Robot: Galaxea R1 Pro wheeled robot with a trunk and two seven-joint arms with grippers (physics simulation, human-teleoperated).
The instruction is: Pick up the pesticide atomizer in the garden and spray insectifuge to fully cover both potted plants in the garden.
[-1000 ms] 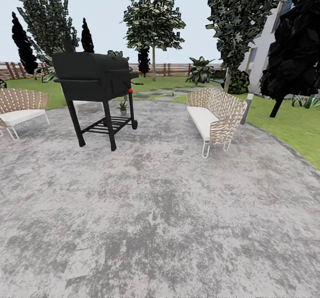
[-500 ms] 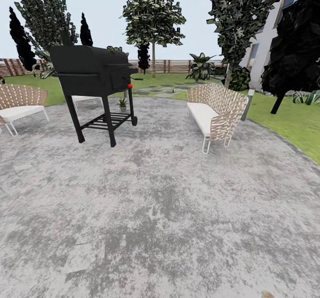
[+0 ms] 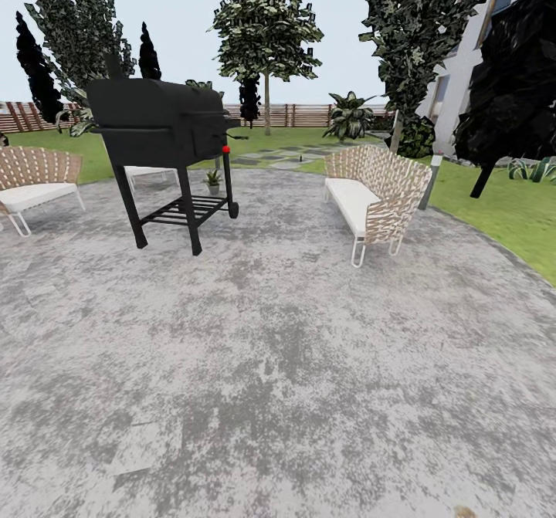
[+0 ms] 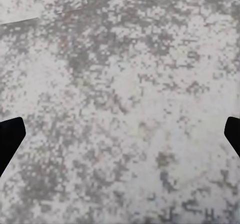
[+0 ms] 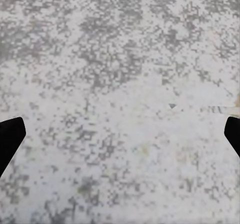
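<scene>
One potted plant point(image 3: 213, 181), a small green rosette in a pale pot, stands on the round grey patio point(image 3: 270, 348) just behind the black grill's legs in the head view. The pesticide atomizer is out of view. My left gripper point(image 4: 120, 139) hangs open over bare paving, its dark fingertips point(image 4: 9, 140) far apart at the picture's edges. The right gripper point(image 5: 120, 139) is open too, fingertips point(image 5: 10, 139) wide apart above the same mottled stone, with nothing between them.
A black barbecue grill point(image 3: 162, 128) on legs stands ahead left. A wicker bench point(image 3: 374, 198) sits ahead right, another point(image 3: 35, 182) at far left. Beyond lie stepping stones point(image 3: 289, 155), lawn point(image 3: 494, 209), trees, a palm-like shrub point(image 3: 349, 120) and the wooden fence point(image 3: 309, 115).
The whole head view shifted slightly between one second ago and half a second ago, so the camera moved. Since then nothing has visibly changed.
</scene>
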